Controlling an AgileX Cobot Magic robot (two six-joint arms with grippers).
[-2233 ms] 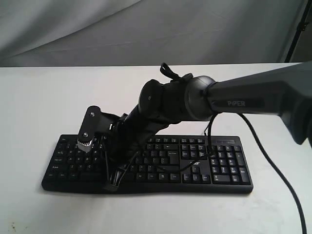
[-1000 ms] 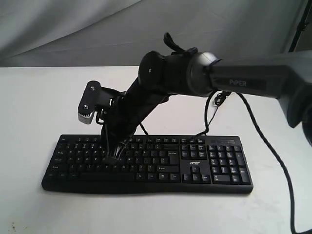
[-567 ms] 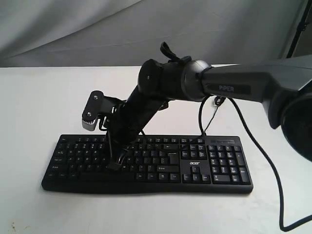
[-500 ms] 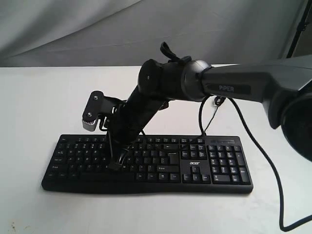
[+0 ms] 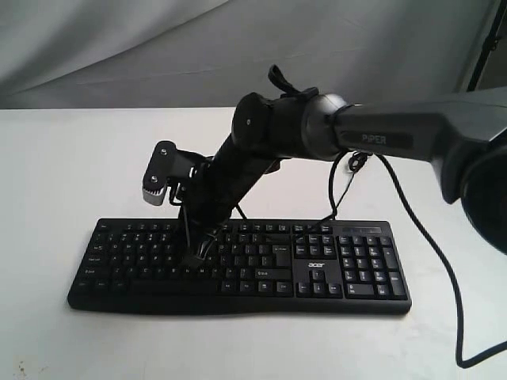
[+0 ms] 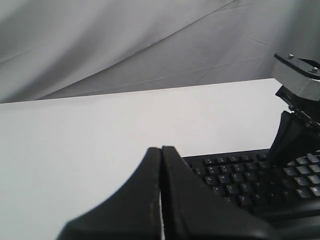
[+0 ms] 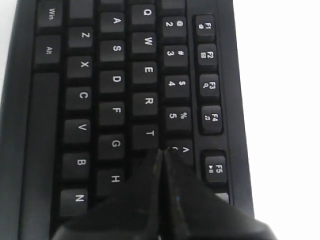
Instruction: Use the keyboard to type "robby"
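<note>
Noted: keyboard (image 5: 348,273) flat on white table (image 5: 71,158), mid-scene. R gripper (image 7: 161,152) pressed together, tip betw. T and 6 keys; contact unclear. L gripper (image 6: 161,150) likewise pinched closed, over table beside keyboard's end.

Right arm (image 5: 380,138) reaches in from the right, bent downward; right gripper (image 5: 195,255) points down, fingers pressed together. Left gripper (image 6: 161,152) likewise closed.

The keyboard (image 5: 348,269) is black with white legends, the table (image 5: 63,158) white, the cloth (image 5: 119,47) grey.
</note>
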